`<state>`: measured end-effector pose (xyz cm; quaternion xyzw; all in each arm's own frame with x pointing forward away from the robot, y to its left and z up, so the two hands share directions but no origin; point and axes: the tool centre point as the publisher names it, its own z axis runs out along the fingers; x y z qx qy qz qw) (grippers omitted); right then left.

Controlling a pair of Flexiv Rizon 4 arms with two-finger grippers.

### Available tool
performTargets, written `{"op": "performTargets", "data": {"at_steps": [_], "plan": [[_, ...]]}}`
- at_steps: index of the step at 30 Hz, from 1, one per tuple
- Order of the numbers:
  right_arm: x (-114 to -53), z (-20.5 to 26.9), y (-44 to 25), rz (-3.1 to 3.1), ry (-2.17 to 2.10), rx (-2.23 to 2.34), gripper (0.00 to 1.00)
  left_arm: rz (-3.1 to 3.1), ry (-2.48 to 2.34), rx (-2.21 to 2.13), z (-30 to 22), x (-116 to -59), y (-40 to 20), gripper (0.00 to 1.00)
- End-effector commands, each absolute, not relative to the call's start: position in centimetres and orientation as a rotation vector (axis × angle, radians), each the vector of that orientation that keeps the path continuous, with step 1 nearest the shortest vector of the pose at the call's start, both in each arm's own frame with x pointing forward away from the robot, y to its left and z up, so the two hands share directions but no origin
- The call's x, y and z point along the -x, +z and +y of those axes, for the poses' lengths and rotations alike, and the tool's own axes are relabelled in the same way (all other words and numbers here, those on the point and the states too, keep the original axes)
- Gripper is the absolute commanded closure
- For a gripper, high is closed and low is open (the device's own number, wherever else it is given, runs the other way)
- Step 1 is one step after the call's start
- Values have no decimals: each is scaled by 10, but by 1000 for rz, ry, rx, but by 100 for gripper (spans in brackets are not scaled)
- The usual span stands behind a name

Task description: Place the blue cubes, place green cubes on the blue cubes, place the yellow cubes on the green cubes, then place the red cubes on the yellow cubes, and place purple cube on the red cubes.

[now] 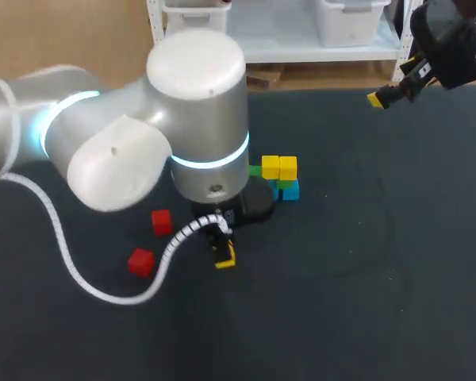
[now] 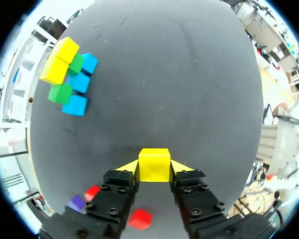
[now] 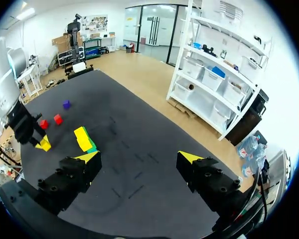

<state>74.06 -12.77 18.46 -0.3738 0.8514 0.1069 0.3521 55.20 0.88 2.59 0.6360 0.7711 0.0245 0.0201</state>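
Between the yellow tips of our left gripper point(image 2: 154, 173), we are clamping one yellow cube point(image 2: 154, 162). Both fingers are pressing on its opposite sides, spread only as wide as the cube itself. We are holding it this way, we judge, because the yellow layer is not yet complete and this cube is meant for it.

Just beneath and behind the gripper's black body, two red cubes point(image 2: 139, 218) and the purple cube point(image 2: 76, 202) are lying loose on the dark table point(image 2: 189, 74), well apart from the build. We take it they are lying there because their layers come later.

Farther ahead of the fingers and off to one side, the stack point(image 2: 70, 82) is standing. Three blue cubes point(image 2: 74, 105) are sitting in a row on the table, and green cubes point(image 2: 61, 92) are resting on them. Two yellow cubes point(image 2: 60, 60) are topping the green ones at one end. At the other end, one of the green ones is showing a bare top, and that is where we are expecting the held cube to go.

Farthest away, over the table's far right corner, our right gripper point(image 3: 138, 157) is hanging clear of the build, we judge so as not to crowd the left arm. Its fingers are standing wide apart, holding nothing and touching nothing.
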Motion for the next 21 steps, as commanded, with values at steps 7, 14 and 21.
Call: {"op": "performTargets", "data": {"at_steps": [7,14,21], "plan": [[-740,-128,185,2203,274,966,0,2366,185,-2022,23,-624,87,100],[-740,-128,185,2203,274,966,0,2304,76,-2040,11,-658,98,100],[-740,-128,185,2203,274,966,0,2205,-16,-2187,-16,-675,94,100]]}}
